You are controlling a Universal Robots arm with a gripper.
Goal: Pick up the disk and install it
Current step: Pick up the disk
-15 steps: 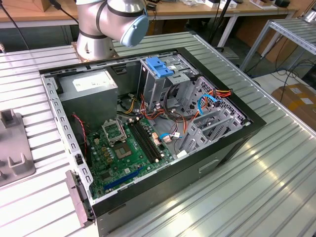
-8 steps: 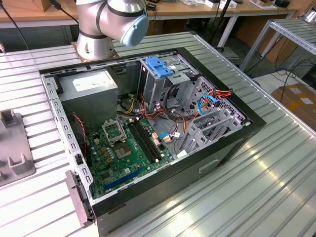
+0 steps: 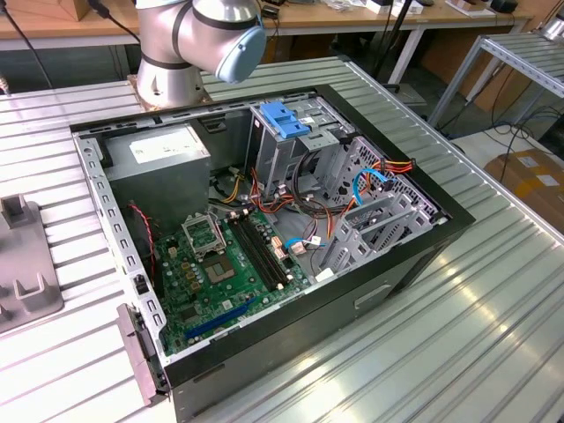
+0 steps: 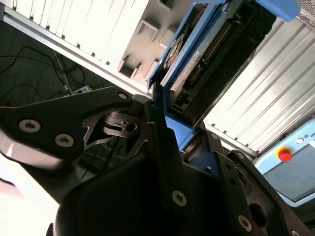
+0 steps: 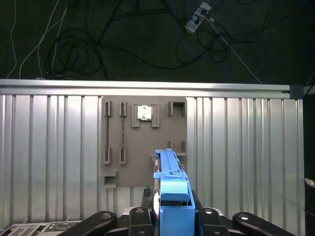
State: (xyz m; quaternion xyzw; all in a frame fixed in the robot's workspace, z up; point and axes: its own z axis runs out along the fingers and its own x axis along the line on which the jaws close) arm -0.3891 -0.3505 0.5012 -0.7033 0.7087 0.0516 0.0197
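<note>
While facing grey fixture plate (image 5: 142,142), clamps disk (image 5: 170,179) edge-on by blue rails between gripper (image 5: 171,214) fingers.

Second wrist view: gripper (image 4: 176,129), black linkage w/ bolted plates, clamped on the disk (image 4: 197,54) at its near end. Fingers (image 4: 160,137) bear on the blue carrier rail (image 4: 173,64). Disk seen edge-on, tilted, w/ pin connector (image 4: 216,42) exposed along its edge. Behind it, grey fixture plate (image 4: 140,29) w/ recessed slots, lying on ribbed aluminium table (image 4: 261,98). Past the table edge, dark floor w/ loose cables (image 4: 44,69). Red button (image 4: 284,155) on a pale blue box, beside the table.
</note>
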